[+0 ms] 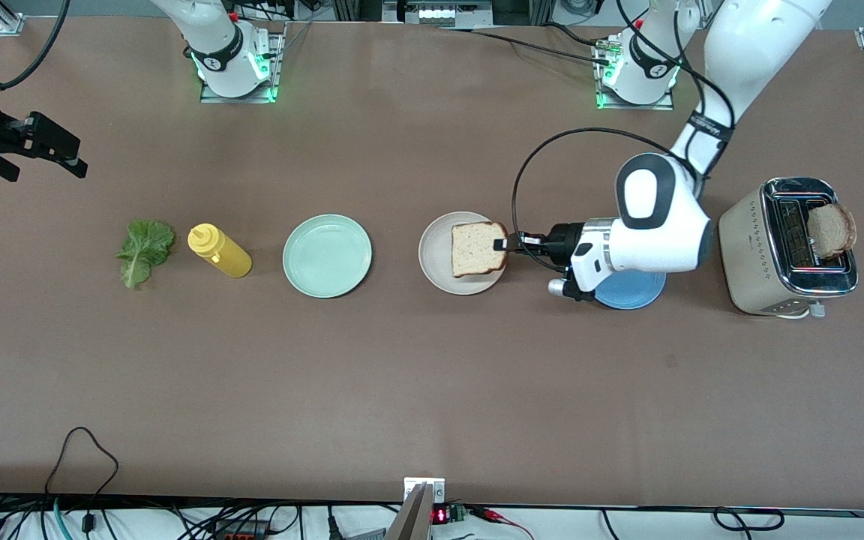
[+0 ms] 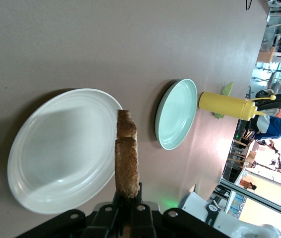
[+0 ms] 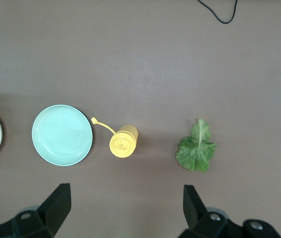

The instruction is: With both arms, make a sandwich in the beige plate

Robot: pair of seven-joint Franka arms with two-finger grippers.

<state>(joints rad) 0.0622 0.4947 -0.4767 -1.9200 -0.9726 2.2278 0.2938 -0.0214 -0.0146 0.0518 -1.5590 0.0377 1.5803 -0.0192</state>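
My left gripper (image 1: 503, 244) is shut on the edge of a bread slice (image 1: 477, 249) and holds it level over the beige plate (image 1: 436, 255). The left wrist view shows that slice (image 2: 127, 158) edge-on between the fingers, beside the plate (image 2: 61, 148); I cannot tell whether they touch. A lettuce leaf (image 1: 145, 251) lies toward the right arm's end of the table. Above the table there, my right gripper (image 1: 43, 171) hangs open and empty; its wrist view shows the lettuce (image 3: 196, 148) below it. No assembled sandwich is in view.
A mint-green plate (image 1: 327, 256) and a yellow squeeze bottle (image 1: 219, 250) lie between the beige plate and the lettuce. A blue plate (image 1: 638, 291) sits under the left arm's wrist. A toaster (image 1: 758, 247) holds another bread slice (image 1: 833, 230).
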